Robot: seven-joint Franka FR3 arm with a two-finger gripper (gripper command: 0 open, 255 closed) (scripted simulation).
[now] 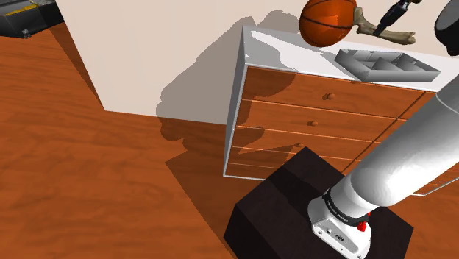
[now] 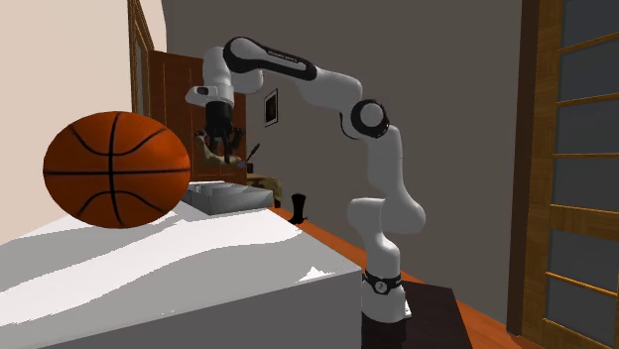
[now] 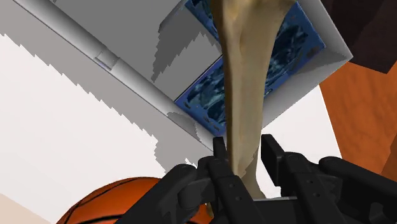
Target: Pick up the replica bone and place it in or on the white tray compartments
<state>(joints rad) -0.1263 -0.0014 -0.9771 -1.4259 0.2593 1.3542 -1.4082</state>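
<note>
Wooden floor point(image 1: 73, 162) and a pale wall point(image 1: 162, 51) behind. A dark object at the shoulder view's upper left corner is cut off and I can't tell what it is.

Dresser point(image 1: 294, 55): white top, wooden drawer fronts with small knobs. Its right part is hidden behind the arm point(image 1: 412, 154) in the shoulder view. In the second exterior view the white top point(image 2: 198, 268) and a grey side panel show, and the front is turned away from view.

The white arm point(image 2: 382, 159) rises from the black stand point(image 1: 279, 213) and arches over the dresser top. The stand is partly covered by the arm's base in both outer views point(image 2: 436, 307).

Orange basketball point(image 1: 327, 20) sits on the dresser top near the tray, clipped by the shoulder view's upper edge. It looms large in the second exterior view point(image 2: 116, 169), and a sliver shows beside the claw in the wrist view point(image 3: 121, 203).

Tray point(image 1: 368, 71): grey-white with several compartments, lying on the dresser top. In the second exterior view point(image 2: 213, 193) it is partly hidden behind the ball. The wrist view shows its grey wall point(image 3: 137, 86) and blue-patterned compartment floors.

Bone point(image 1: 401, 37): tan, in the air above the tray and not touching it. In the wrist view point(image 3: 245, 83) it stretches away over the blue compartments with its far end cut off. It is hard to make out in the second exterior view point(image 2: 205, 151).

Claw point(image 3: 245, 156): clenched on the bone's near end, with both fingers pressing its sides. It is black and tilted in the shoulder view point(image 1: 381, 29), and it hangs just over the tray point(image 2: 220, 144).
</note>
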